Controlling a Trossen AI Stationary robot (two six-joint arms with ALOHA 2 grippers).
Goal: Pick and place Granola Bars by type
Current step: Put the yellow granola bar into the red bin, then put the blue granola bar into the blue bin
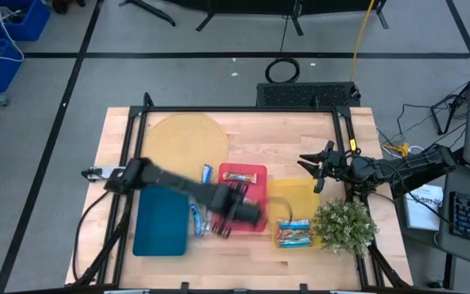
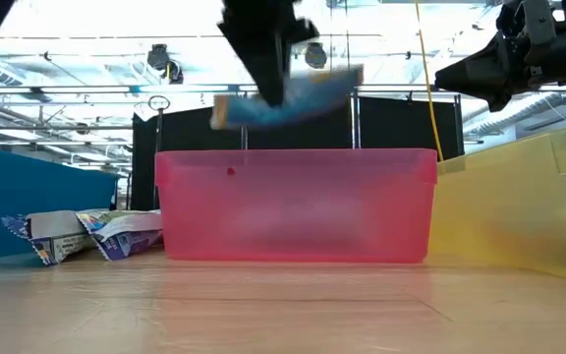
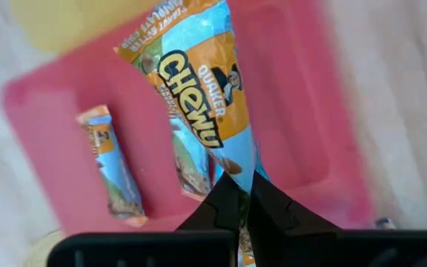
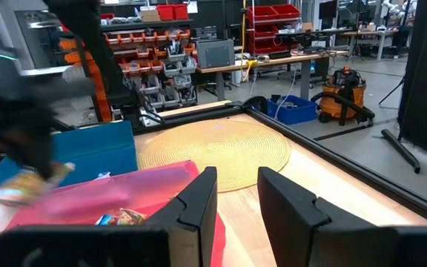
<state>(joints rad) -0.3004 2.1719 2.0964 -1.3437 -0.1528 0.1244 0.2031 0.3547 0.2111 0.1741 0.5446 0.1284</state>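
My left gripper (image 1: 239,208) (image 2: 268,69) (image 3: 245,196) hangs over the red tray (image 1: 255,171) (image 2: 293,206) and is shut on an orange-and-light-blue granola bar (image 3: 199,96) (image 2: 298,98). Two more bars (image 3: 113,167) (image 3: 191,167) lie flat in the red tray below it. Light blue bars (image 1: 199,219) lie on the table between the blue tray (image 1: 161,220) and the red tray (image 2: 86,234), and one lies at the red tray's far left corner (image 1: 207,173). Bars also lie in the yellow tray's near end (image 1: 294,233). My right gripper (image 1: 311,171) (image 4: 236,185) is open, raised by the yellow tray's far right corner. My left gripper pinches the granola bar near its middle between its two fingers, coming from above. The bar is lifted clear above the red tray and sticks out roughly level on both sides of the fingertips in the low view.
The yellow tray (image 1: 296,196) (image 2: 519,206) stands right of the red one. A round straw mat (image 1: 184,143) lies at the far left, and a small potted plant (image 1: 345,224) stands at the near right. A dark frame rims the table.
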